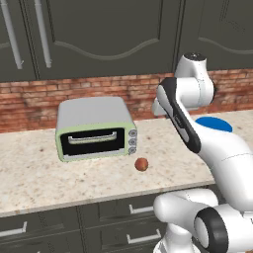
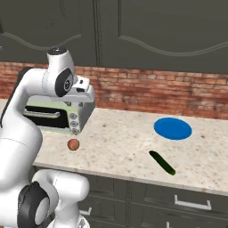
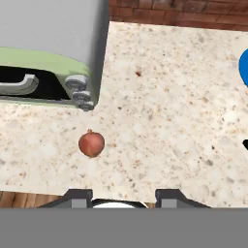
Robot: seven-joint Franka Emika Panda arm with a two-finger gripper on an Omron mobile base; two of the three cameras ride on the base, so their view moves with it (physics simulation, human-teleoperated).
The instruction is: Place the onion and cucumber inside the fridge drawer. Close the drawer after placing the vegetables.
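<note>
Fingers [image 3: 80, 195] are seen high above the counter [image 3: 164, 126], wide open, with nothing held. Onion [image 3: 91, 144] is set near the front edge, just by the toaster oven [image 3: 48, 48]. Cucumber [image 2: 161, 162] is laid near the front edge too, beside the blue disc [image 2: 173, 128].

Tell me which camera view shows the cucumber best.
The right base view: the whole cucumber lies in the open on the counter, in front of the blue disc. In the hand view a dark sliver at the right edge may be its tip. In the left base view the arm stands in front of that area.
</note>
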